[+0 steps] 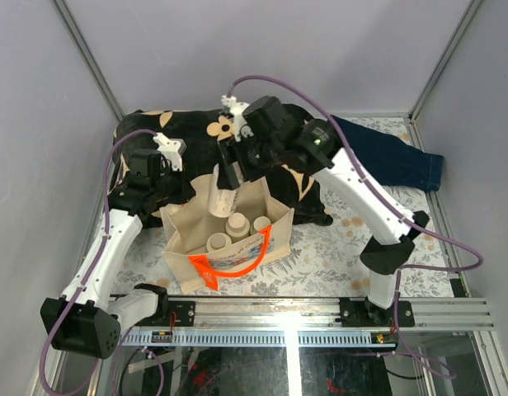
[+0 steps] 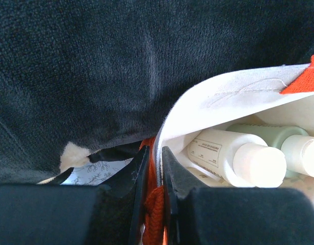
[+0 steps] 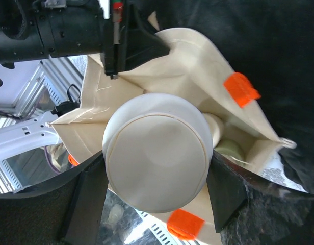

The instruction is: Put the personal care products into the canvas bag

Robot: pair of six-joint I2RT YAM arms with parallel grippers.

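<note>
The fourth bottle (image 3: 157, 153) sits clamped between the right jaws, which grip its sides, just above the open canvas bag (image 1: 178, 239) at the counter's middle. Three other bottles (image 1: 237, 224) stand inside. The left jaws pinch the bag's far-left rim and orange strap (image 2: 154, 214) — shut tight. A black flowered cushion (image 1: 192, 128) lies behind.

Overhead looking down, both wrists close, sharing canvas bag (image 2: 223, 102)

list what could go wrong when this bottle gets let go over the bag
1. The bottle in the right gripper hangs over the bag near three standing bottles. Released here, it may land on a cap and topple.
2. The left gripper pinches the bag's rim. A slip could let the mouth sag shut.
</note>
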